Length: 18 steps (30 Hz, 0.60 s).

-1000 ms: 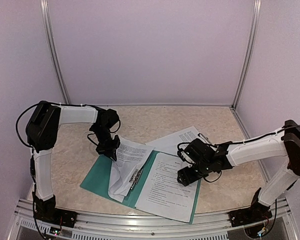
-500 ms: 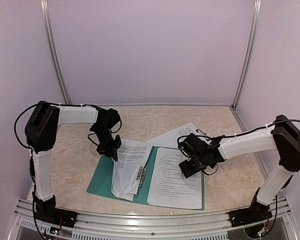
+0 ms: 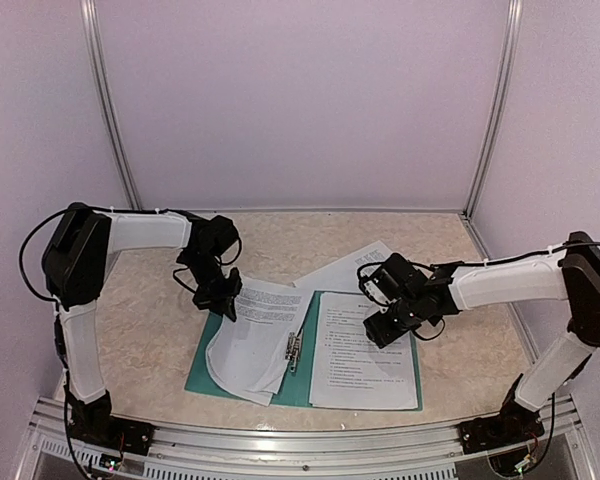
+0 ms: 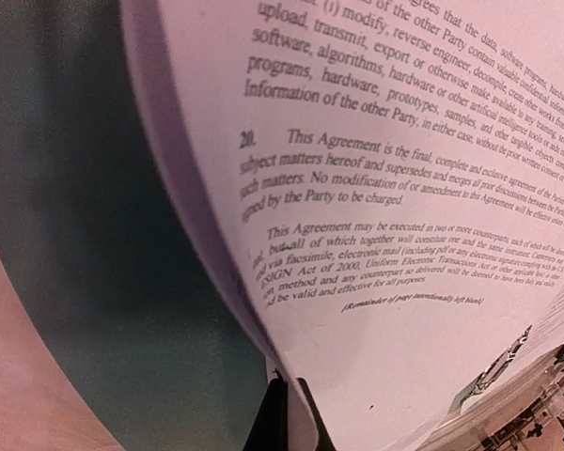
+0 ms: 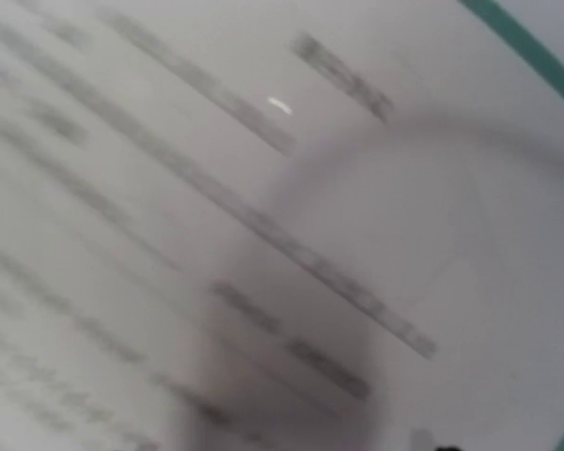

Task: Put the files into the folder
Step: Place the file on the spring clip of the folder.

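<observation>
Lying open at lower center of the frame, the teal folder [image 3: 200,372] has the files [image 3: 365,355] on both leaves, left gripper [image 3: 227,300] pinched tight on the curled left-side one's top corner, right gripper [image 3: 382,330] low over the flat right-side page, honestly can't tell how open it is.

The folder [image 3: 197,377] lies open and flat, dark teal, both leaves spread, with a small silver clip [image 3: 293,350] along its spine. A flat sheet [image 3: 365,352], white with black print, covers its right leaf. A curled sheet [image 3: 248,335] rests on its left leaf, bowed, the far-left corner lifted off the folder. A third sheet [image 3: 348,270] lies just beyond the folder's far edge, its near part hidden.
</observation>
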Tool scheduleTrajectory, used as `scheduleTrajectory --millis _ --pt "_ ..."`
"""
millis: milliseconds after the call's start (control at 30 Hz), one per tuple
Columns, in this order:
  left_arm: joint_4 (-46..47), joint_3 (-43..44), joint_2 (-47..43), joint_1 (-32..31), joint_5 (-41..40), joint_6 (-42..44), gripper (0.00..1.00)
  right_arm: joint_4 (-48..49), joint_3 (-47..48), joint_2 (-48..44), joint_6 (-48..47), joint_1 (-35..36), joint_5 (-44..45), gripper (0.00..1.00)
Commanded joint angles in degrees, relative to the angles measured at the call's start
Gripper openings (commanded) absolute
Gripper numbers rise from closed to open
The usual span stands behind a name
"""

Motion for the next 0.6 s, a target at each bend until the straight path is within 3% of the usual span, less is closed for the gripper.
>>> scheduleTrajectory --millis 0,167,367,567 --pt "4.94 -3.0 -3.58 0.29 4.63 -4.29 0.0 3.64 -0.33 -5.11 0.11 0.36 -7.38 0.68" --pt "8.33 -5.24 -5.76 0.84 8.94 -7.22 0.0 4.07 0.89 -6.22 0.37 0.58 -8.65 0.68" --pt "6.04 -5.28 -6.73 1.95 3.28 -7.41 0.0 3.69 1.91 -5.49 0.07 0.94 -9.06 0.68" --pt "7.65 -7.78 -8.37 2.49 3.05 -9.18 0.0 3.43 3.02 -4.84 -0.03 1.29 -9.26 0.69"
